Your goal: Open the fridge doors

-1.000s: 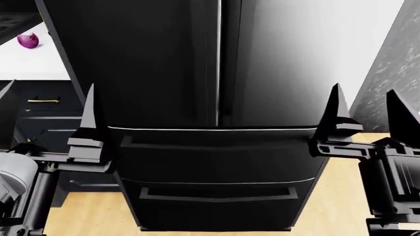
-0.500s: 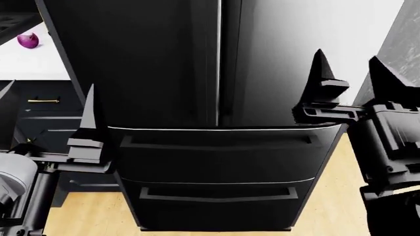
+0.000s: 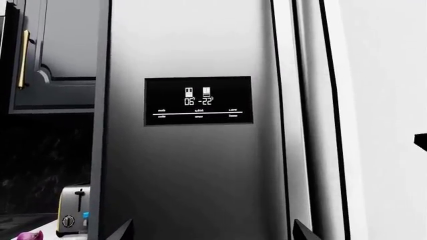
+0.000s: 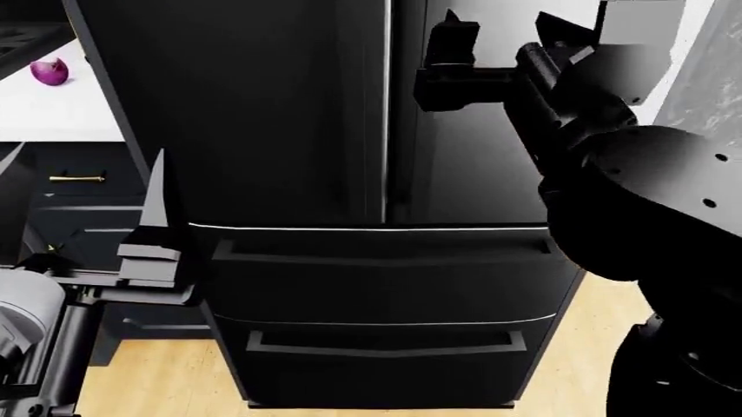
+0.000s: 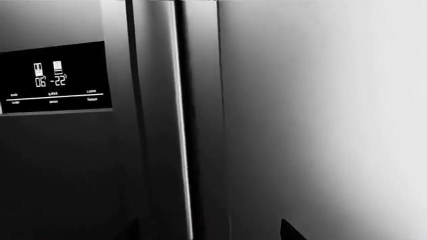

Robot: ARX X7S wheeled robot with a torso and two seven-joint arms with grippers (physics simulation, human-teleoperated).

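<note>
Both fridge doors [image 4: 383, 113] shut, dead ahead and filling the far middle of the head view, centre seam running down between them, two drawer fronts [image 4: 383, 295] below. No inner lining showing anywhere, so task not started. Right gripper [image 4: 501, 48] is up high in front of the right door, just right of the seam; fingers look spread with nothing between them, though the arm body hides part of it. Right wrist view shows the seam strip and the slim vertical handle [image 5: 200, 125] close ahead, display panel [image 5: 57, 80] on the left door off to one side; both finger tips peek in at the bottom edge. Left gripper [image 4: 82, 217] low at the near left, level with the top drawer, wide apart, empty, well clear of the doors; its wrist view shows two tips [image 3: 301, 232] framing the left door. Likely step: reach for the right door's handle. To do it well: line the fingers either side of the vertical handle, not the seam, close squarely, then pull out along the hinge arc toward the right, not straight back. Risk: glossy slim handle, fingers could slip or clamp the door edge. Purple onion [image 4: 50, 71] on the worktop [image 4: 69, 113] far left, toaster [image 3: 72, 210] too, irrelevant.
</note>
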